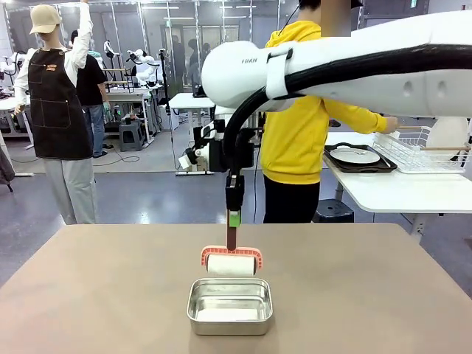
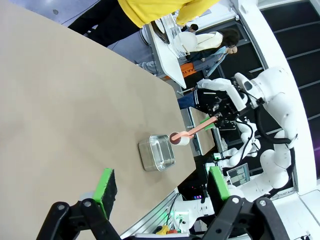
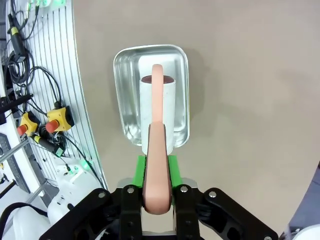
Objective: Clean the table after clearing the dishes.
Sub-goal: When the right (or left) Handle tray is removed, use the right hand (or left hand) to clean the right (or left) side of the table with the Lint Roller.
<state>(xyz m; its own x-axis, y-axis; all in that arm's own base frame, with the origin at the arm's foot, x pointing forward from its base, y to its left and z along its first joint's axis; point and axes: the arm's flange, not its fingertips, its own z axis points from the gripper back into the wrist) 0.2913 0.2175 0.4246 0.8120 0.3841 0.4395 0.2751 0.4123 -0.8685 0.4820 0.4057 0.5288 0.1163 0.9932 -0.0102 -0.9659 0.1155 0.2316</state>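
Observation:
My right gripper (image 1: 234, 218) is shut on the pink handle of a lint roller (image 1: 231, 263), whose white roll hangs just over a small steel pan (image 1: 230, 306) on the beige table (image 1: 110, 295). From the right wrist, the handle runs out between the green pads of that gripper (image 3: 157, 172) to the roll (image 3: 157, 115) above the pan (image 3: 127, 65). My left gripper (image 2: 161, 184) is open and holds nothing, well above the table (image 2: 65, 100), looking at the pan (image 2: 156, 153) and roller (image 2: 192, 132) from afar. A white plate on a dark tray (image 1: 355, 156) lies on the white side table.
A person in a yellow hoodie (image 1: 299, 125) stands beyond the far edge, reaching toward a wire rack (image 1: 413, 151) on the side table. Bare tabletop surrounds the pan on all sides.

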